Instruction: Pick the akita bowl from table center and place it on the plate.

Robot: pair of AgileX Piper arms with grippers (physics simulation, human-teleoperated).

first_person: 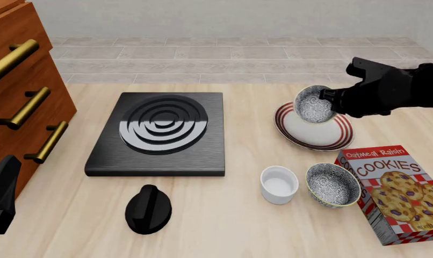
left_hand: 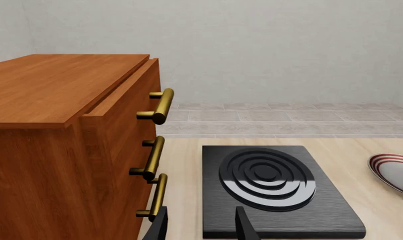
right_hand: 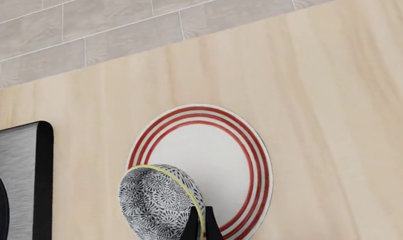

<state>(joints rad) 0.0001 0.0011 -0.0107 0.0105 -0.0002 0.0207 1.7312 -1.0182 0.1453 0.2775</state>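
Note:
The akita bowl [first_person: 314,104] hangs tilted on its side above the plate [first_person: 340,135], its speckled inside facing the camera. My right gripper [first_person: 332,101] is shut on the bowl's rim. In the right wrist view the bowl [right_hand: 158,202] sits over the near edge of the red-striped plate [right_hand: 253,155], with the gripper [right_hand: 200,226] pinching its yellow-green rim. My left gripper [first_person: 0,198] stays low at the near left of the table. In its wrist view it [left_hand: 200,227] is open with nothing between its fingers.
A black stove plate [first_person: 159,134] lies at mid-table, with a black knob [first_person: 148,209] in front of it. A wooden drawer cabinet [first_person: 16,97] stands at the left. A white cup [first_person: 279,184], a wider speckled bowl [first_person: 333,185] and a cookies box [first_person: 396,191] sit near the plate.

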